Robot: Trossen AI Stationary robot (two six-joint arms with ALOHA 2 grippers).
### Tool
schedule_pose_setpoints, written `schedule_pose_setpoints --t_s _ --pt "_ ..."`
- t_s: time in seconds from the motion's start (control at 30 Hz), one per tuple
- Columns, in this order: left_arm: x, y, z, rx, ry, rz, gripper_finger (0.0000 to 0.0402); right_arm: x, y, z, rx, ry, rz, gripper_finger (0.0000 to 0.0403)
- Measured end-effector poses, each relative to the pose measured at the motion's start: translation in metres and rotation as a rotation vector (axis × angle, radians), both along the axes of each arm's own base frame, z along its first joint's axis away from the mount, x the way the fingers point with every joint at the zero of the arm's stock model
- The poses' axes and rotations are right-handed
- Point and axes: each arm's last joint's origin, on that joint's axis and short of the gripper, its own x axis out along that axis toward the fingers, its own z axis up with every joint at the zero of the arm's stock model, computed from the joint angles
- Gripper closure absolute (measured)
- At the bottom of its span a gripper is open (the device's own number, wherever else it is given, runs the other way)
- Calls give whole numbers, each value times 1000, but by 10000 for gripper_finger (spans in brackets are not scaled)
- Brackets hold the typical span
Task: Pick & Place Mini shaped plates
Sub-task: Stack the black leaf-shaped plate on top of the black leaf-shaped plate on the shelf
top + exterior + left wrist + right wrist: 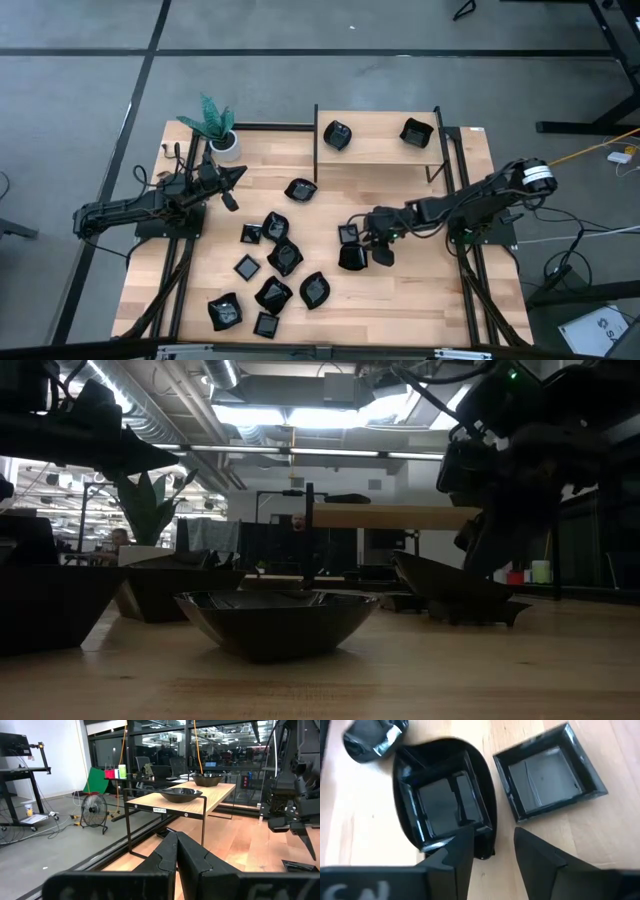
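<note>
Wooden tabletop point(420, 290) with a low raised shelf point(375, 150) at its far edge; office room behind. I read the shelf as the drop target: two mini shaped plates sit on it, one far-left point(338, 134), one far-right point(416, 131). So I judge two placed and most left to do.

Loose black plates crowd the centre-left of the table, roughly ten, from one just near of the shelf point(300, 189) down to the near-left cluster point(273, 294). Two more lie under my right gripper point(368, 243): in the right wrist view a rounded plate point(442, 805) lies just beside a square plate point(550, 772), only the square one flat on the wood. My right fingers point(455, 855) stand spread above the rounded plate's edge, holding nothing; whether they touch it I cannot tell. I judge a pick is being set up.

My left gripper point(176, 852) waits at far left near the potted plant point(215, 125), fingers pressed together, empty.

Writing: a small white tag on the shelf's front rail point(159, 809), starting 'SHELF', the rest too small to read. Pale letters on the right gripper body, cut off, unreadable.
</note>
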Motion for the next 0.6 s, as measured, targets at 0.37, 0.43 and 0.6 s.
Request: schedule_pose_setpoints --t_s 0.37,0.43,0.6 --pt "0 0 0 0 0 0 398 1 0 -10 -20 37 17 268" --pt "0 0 0 0 0 0 398 1 0 -10 -20 37 17 270" --pt "0 0 0 0 0 0 398 1 0 -10 -20 36 17 299"
